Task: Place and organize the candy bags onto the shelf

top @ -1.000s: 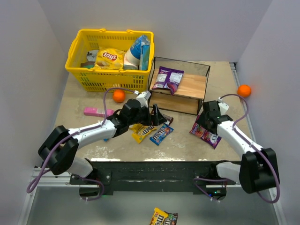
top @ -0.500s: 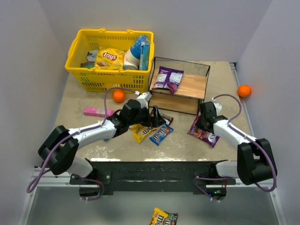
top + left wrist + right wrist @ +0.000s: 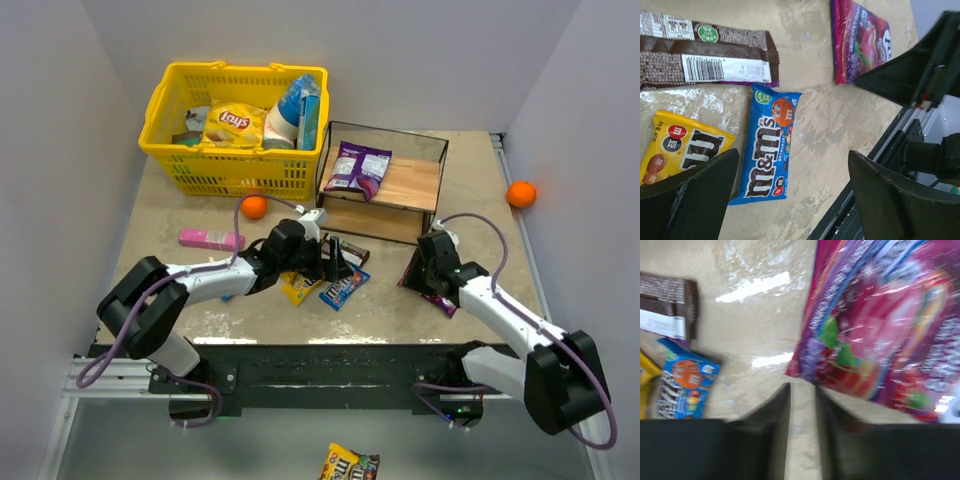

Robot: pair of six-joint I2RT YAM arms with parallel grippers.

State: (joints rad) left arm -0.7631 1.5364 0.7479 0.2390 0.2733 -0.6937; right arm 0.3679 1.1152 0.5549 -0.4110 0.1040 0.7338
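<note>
Your left gripper (image 3: 792, 162) stands wide open, with nothing between its dark fingers (image 3: 695, 205). It hangs over the small blue glossy M&M's packet (image 3: 767, 150), which lies flat on the beige table (image 3: 840, 120); the left wrist view shows no contact with it. Just beside this packet is the small yellow M&M's packet (image 3: 677, 150), partly covered by one finger. Above both lies the long brown packet with a white barcode label (image 3: 705, 62), cut off at the left edge of that view.

Your right gripper (image 3: 802, 387) has its jaws almost together, with only a narrow slit of table between them. The tips sit at the lower corner of the glossy purple candy bag (image 3: 880, 325) that lies on the table. The right wrist view is blurred, so I cannot tell if the tips nip the edge of the bag or only reach it. In the top view the gripper hides part of this bag.

The second purple candy bag (image 3: 357, 166) lies on the wooden board of the small black-framed shelf (image 3: 405, 185), toward its left side. One more packet (image 3: 347, 463) lies below the near edge of the table, cut by the picture border
</note>
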